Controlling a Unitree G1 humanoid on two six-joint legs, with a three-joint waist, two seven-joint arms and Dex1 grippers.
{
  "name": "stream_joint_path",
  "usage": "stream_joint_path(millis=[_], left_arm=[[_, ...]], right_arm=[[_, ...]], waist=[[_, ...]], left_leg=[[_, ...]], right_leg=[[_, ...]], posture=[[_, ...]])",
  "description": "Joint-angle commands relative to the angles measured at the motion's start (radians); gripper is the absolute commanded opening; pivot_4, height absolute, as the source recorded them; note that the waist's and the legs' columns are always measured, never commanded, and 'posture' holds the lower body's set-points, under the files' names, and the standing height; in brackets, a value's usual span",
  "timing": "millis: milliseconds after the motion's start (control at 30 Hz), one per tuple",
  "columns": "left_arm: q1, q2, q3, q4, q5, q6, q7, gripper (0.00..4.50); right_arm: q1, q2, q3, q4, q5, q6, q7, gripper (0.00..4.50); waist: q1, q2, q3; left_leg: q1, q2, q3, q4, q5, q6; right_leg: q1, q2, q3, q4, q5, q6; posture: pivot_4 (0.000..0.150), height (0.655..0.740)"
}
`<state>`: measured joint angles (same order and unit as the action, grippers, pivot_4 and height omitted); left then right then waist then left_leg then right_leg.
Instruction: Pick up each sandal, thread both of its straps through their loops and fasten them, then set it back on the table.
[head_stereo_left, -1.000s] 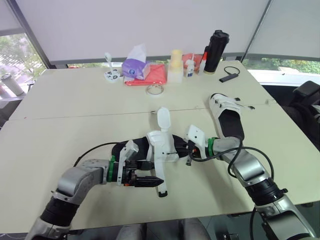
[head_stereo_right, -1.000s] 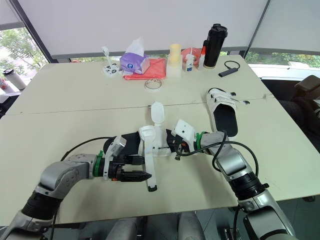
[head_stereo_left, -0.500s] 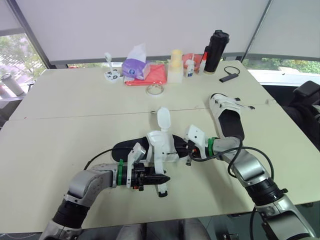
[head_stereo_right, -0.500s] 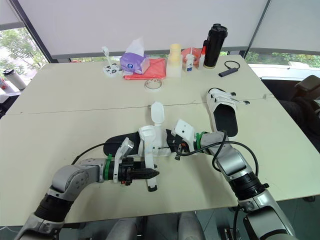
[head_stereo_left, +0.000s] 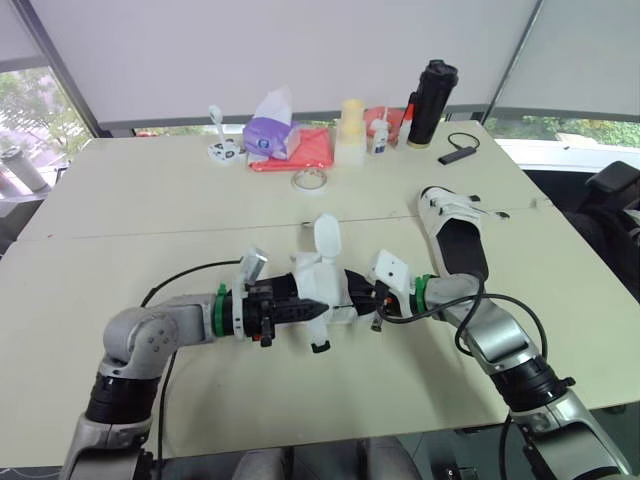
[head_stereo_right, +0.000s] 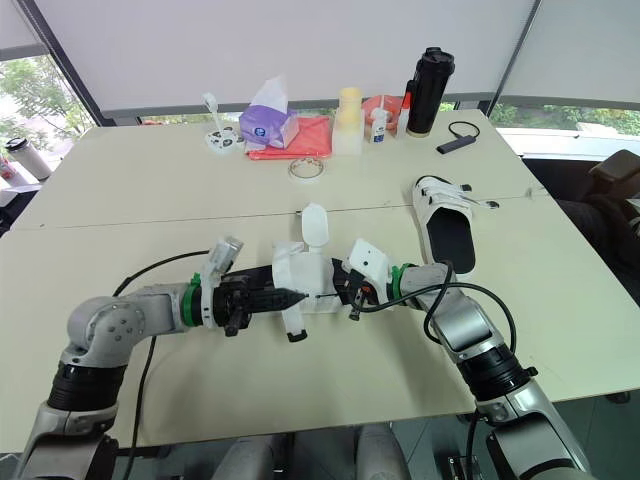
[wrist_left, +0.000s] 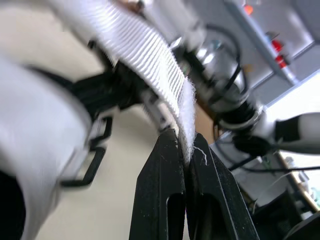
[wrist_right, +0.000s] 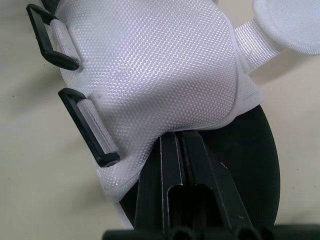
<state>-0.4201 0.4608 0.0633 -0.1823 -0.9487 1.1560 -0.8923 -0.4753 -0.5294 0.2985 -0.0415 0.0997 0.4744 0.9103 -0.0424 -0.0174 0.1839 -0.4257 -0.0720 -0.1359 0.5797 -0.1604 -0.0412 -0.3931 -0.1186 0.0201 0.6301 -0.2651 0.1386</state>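
Toward the worktop's (head_stereo_left: 150, 200) near edge, the left fingers (wrist_left: 161, 170) are pressed shut on a white strap (wrist_left: 150, 55) of the near sandal (head_stereo_left: 335, 290), which lies between the two arms. The right fingers (wrist_right: 170, 167), closed, rest against the edge of its white upper beside two black loops (wrist_right: 87, 127). Farther right, well apart, lies the second sandal (head_stereo_left: 455, 235).
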Motion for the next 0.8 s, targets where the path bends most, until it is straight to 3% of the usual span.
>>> stream_joint_path(millis=[33,433,800], left_arm=[[-0.104,0.020,0.036,0.094,-0.006,-0.009,-0.008,0.05],[-0.372,0.043,-0.122,0.518,0.238,-0.222,-0.229,0.05],[-0.418,-0.006,-0.156,0.588,0.295,-0.229,-0.339,0.05]], right_arm=[[0.018,0.007,0.031,0.033,-0.030,0.017,-0.013,0.00],[0.022,0.004,0.034,0.027,-0.033,0.016,-0.014,0.00],[0.031,0.000,0.035,0.011,-0.037,0.025,-0.017,0.00]], waist=[[0.002,0.000,0.000],[0.001,0.000,0.000],[0.000,0.000,0.000]], left_leg=[[0.000,0.000,0.000,0.000,0.000,0.000],[0.000,-0.001,0.004,0.000,0.002,-0.003],[0.000,-0.001,0.003,-0.001,0.002,-0.003]], right_leg=[[0.000,0.000,0.000,0.000,0.000,0.000],[0.000,0.001,-0.001,0.000,0.000,0.000],[0.000,0.001,-0.001,0.000,0.001,0.000]], posture=[[0.150,0.7296],[0.150,0.7296],[0.150,0.7296]])
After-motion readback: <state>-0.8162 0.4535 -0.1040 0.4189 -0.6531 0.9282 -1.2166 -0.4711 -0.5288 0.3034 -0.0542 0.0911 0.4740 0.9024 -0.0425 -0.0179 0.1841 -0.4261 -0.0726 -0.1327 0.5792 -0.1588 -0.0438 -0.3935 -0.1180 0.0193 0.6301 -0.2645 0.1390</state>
